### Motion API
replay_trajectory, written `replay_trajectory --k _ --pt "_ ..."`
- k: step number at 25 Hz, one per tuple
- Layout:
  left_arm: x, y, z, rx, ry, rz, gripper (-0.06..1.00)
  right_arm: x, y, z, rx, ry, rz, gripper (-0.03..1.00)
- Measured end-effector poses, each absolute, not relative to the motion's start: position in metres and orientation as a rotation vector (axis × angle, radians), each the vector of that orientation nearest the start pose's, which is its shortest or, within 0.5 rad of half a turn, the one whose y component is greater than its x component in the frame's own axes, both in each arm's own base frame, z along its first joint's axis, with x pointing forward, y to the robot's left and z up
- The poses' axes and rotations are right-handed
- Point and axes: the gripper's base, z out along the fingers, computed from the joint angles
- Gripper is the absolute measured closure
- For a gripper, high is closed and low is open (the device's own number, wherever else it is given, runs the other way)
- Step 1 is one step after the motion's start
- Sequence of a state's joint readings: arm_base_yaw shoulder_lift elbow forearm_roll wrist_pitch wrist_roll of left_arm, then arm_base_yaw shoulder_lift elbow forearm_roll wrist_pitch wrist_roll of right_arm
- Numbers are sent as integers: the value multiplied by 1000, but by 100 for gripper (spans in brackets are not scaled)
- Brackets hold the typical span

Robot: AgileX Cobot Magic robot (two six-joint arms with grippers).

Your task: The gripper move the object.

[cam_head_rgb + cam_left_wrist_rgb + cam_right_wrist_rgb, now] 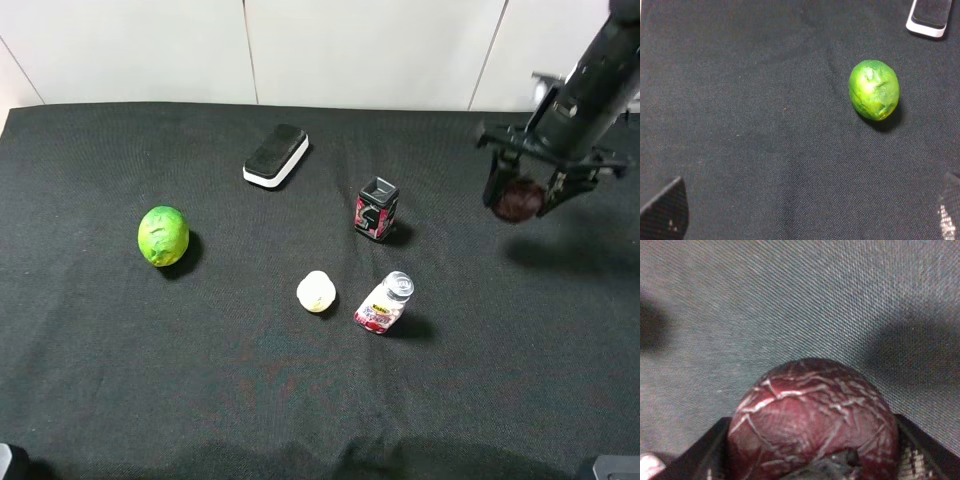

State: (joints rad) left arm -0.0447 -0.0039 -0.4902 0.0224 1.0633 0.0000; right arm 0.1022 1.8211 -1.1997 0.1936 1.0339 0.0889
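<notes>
The maroon-purple ball (pixel 517 201) is held in my right gripper (pixel 520 198) above the black cloth at the right of the exterior view, with its shadow on the cloth below. In the right wrist view the ball (pixel 812 425) fills the lower middle, ridged with pale lines, with a dark finger (pixel 705 455) on each side of it. My left gripper (pixel 800 220) hangs above the cloth near the green fruit; only its two fingertips (pixel 665 212) show at the picture's corners, wide apart, holding nothing.
A green lime-like fruit (pixel 163 236) lies at the left, also in the left wrist view (pixel 873 89). A black-and-white eraser (pixel 276 156), a small black-topped box (pixel 377 209), a pale yellowish ball (pixel 316 291) and a small tipped bottle (pixel 385 303) are in the middle.
</notes>
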Motion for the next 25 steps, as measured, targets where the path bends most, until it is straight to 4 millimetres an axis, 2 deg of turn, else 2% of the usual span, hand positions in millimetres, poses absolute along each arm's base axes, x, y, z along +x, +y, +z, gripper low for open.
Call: replay_trajectory --k 6,11,20,25 --pt "-4 2 274 45 2052 -1 -4 343 55 217 81 3108 265 52" --pt "-4 2 274 45 2052 -1 -4 351 76 239 -12 3054 206 52" --pt "-4 2 274 45 2052 -1 -4 362 107 276 -87 2935 229 52" --pt "-4 2 274 45 2052 -1 -4 374 128 282 -149 2911 242 52"
